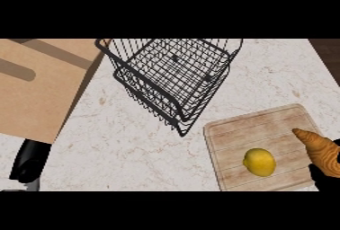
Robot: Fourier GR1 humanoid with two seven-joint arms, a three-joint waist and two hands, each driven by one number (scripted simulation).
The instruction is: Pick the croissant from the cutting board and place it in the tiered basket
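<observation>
Grips the croissant (320, 150) with the right hand (325, 180), curling fingers round it, over the right rim of the cutting board (232, 130) and just right of a lemon (260, 161) lying there. Well apart from the wire tiered basket (176, 76), far centre. Rests the left hand (30, 161) near left on the desk (133, 134), fingers straight and holding nothing.

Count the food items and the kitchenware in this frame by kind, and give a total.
Croissant: 1
Lemon: 1
Cutting board: 1
Tiered basket: 1
Total: 4 (2 food items, 2 pieces of kitchenware)
</observation>
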